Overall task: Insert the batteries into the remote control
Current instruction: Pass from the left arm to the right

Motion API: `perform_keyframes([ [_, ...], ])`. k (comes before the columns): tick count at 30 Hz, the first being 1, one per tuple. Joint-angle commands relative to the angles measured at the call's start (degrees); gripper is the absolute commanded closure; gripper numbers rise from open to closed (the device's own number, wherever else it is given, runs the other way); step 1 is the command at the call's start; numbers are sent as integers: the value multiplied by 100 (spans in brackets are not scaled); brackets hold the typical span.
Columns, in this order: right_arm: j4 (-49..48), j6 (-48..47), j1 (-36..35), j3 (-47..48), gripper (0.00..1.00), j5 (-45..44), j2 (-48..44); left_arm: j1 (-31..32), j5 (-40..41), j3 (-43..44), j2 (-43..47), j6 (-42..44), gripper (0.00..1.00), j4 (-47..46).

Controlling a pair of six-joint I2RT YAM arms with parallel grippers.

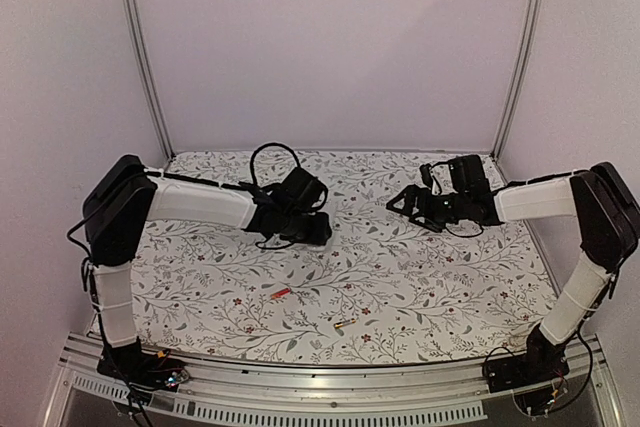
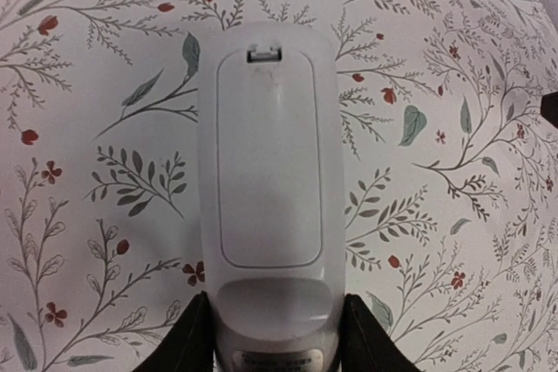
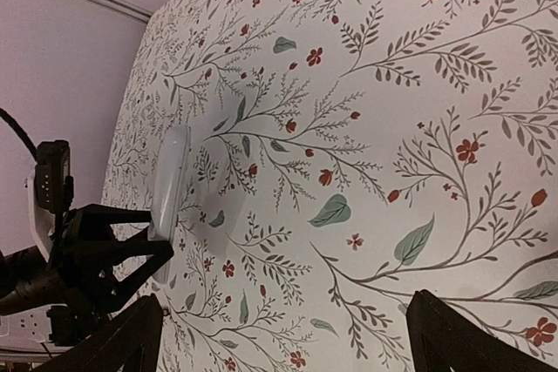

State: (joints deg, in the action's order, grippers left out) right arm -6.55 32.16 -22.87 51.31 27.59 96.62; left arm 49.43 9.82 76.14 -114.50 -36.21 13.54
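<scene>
White remote (image 2: 275, 298), cover (image 2: 268, 154) on, pinched at one end by left fingers (image 2: 190, 341), mid-frame. Right fingers (image 3: 453, 341) spread, empty. Red battery (image 1: 281, 293), dark battery (image 1: 344, 324) loose on worktop (image 1: 450, 287), lower centre. Next, probably: pass remote to right fingers.

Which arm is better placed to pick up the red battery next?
Right: the right fingers stand open and empty, while the left fingers are clamped on the remote control. The red battery lies loose on the table.
</scene>
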Motion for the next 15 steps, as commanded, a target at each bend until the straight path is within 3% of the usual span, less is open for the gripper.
perform_keyframes([
  [1,-981,878,-215,79,1,476,425,268,-194,-259,344,122,81,-1017],
  [6,-1366,1245,-446,284,8,632,764,450,-346,-423,457,160,81,-1583],
  [15,-1750,1526,-840,639,20,865,1191,661,-280,-329,459,286,81,-1692],
])
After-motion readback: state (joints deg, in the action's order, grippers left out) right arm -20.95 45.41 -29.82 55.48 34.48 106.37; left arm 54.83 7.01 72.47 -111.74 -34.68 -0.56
